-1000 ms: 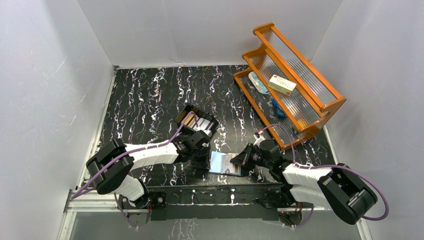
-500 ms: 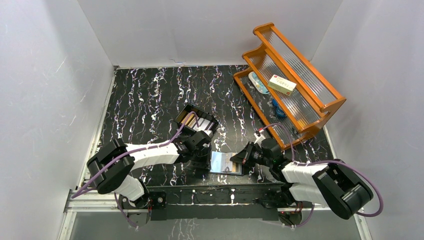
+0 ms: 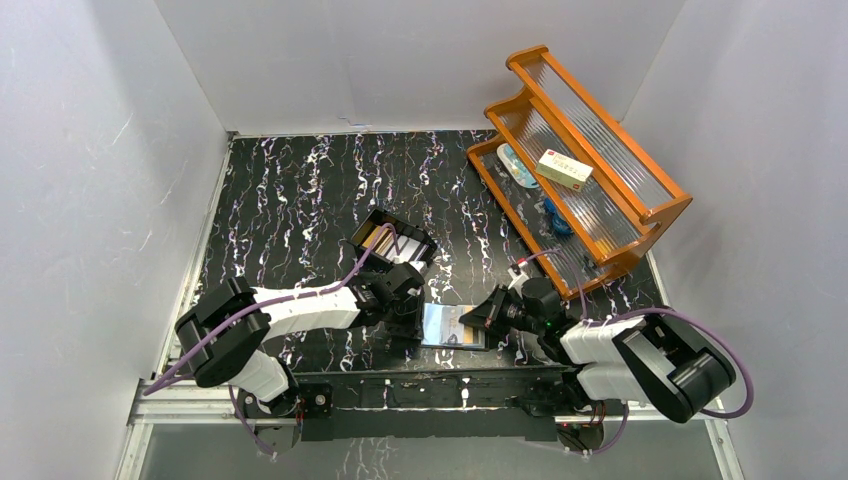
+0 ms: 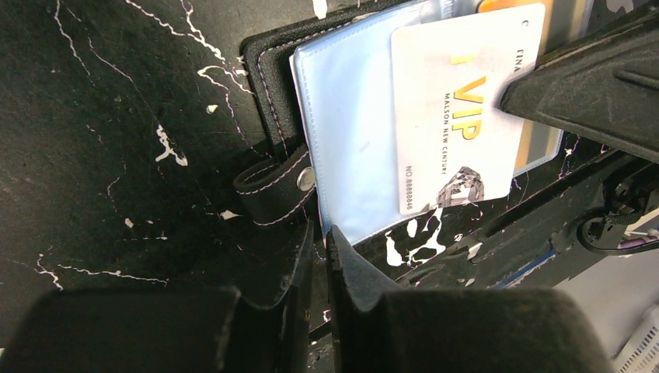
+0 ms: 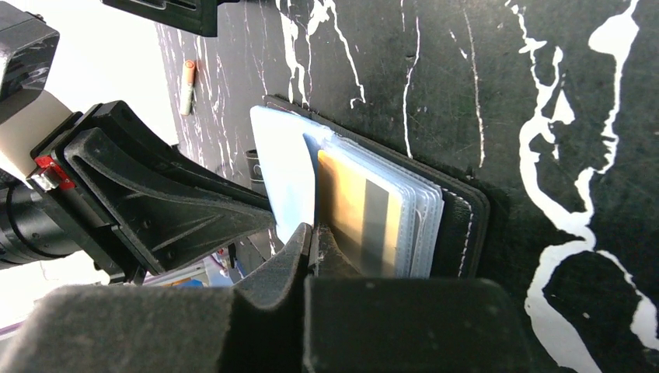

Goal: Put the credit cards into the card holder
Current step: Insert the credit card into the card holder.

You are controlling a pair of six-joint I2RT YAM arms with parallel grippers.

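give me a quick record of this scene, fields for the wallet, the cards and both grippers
card holder: black leather-like folding card holder, open flat on the black marbled table, snap tab undone
card in play: white VIP card, lying partly over a blue sleeve
other cards: orange card among the clear sleeves; more in the black plastic box
left gripper: jaws nearly together at the sleeve's corner, seemingly pinching it
right gripper: shut on the white card's edge
aside: orange wooden shelf

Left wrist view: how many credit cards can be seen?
2: the white VIP card lies on the open card holder, and an orange card peeks out behind its upper edge. More may be hidden.
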